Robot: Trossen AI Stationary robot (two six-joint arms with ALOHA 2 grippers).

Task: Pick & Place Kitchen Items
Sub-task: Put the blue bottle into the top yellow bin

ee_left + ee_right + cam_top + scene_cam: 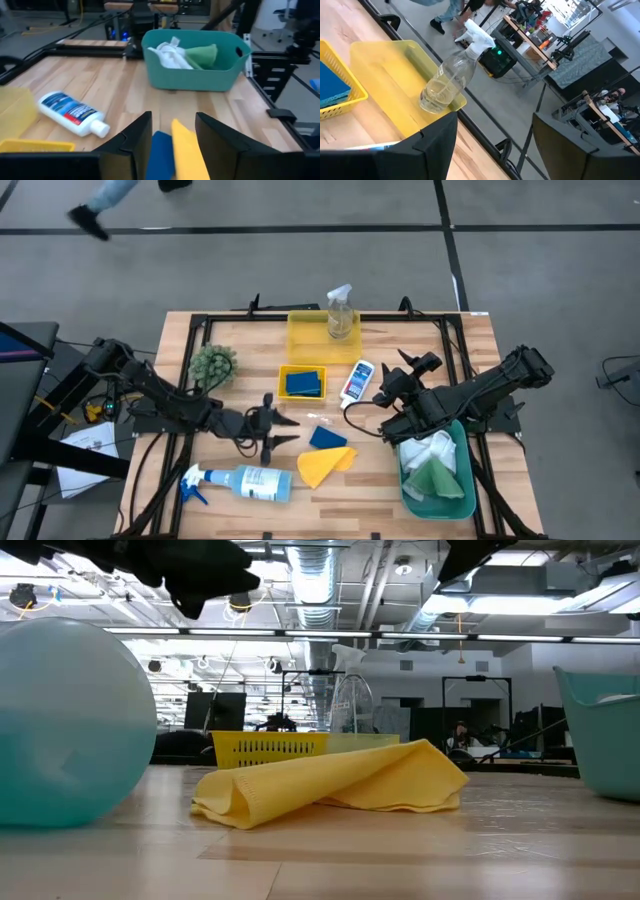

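We see the left gripper [283,431] near the table's middle, fingers parted and empty, pointing at a flat blue sponge [327,438] that touches a crumpled yellow cloth [325,465] toward the front edge. The right gripper [388,384] hovers partly open, holding nothing, beside a small white bottle [357,380]. White and green cloths [433,465] sit in the teal bin [457,506] at the front right corner.

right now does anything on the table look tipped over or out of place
The blue-white spray bottle lies on its side at the table's near edge, while the clear spray bottle stands upright in its yellow tray. Nothing looks spilled.
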